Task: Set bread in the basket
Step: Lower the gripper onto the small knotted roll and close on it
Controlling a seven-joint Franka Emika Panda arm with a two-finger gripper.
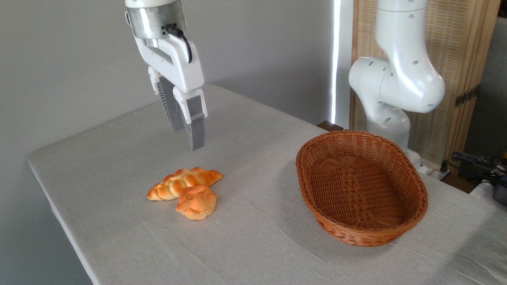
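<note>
Claw [189, 136] aloft, gap wide, arm cropped

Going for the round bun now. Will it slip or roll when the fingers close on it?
The bun looks glossy on top, so it may slip. Its paler flat base probably keeps it from rolling. It touches the braided loaf, so a push would likely nudge that too. The gripper hangs above, empty.
</note>
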